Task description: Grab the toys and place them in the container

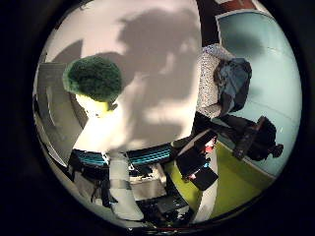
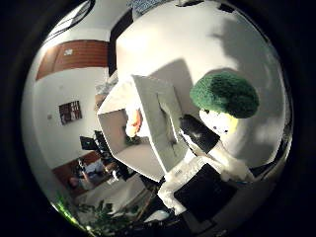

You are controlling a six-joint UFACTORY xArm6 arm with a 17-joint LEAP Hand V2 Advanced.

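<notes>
So far, partway: the white box (image 2: pixel 148 128) on the counter (image 2: pixel 168 39) already holds one orange toy (image 2: pixel 132 123). At three o'clock of the box the broccoli toy (image 2: pixel 224 95) stands on the counter, not yet lifted. My fingers (image 2: pixel 197 133) reach toward it, relaxed, grasping nothing.

A plush broccoli toy with a dark green fuzzy crown and pale yellow-green stalk (image 2: pixel 224 96) lies on the white bench, just beside an open white box container (image 2: pixel 148 123) holding an orange toy (image 2: pixel 132 122).
</notes>
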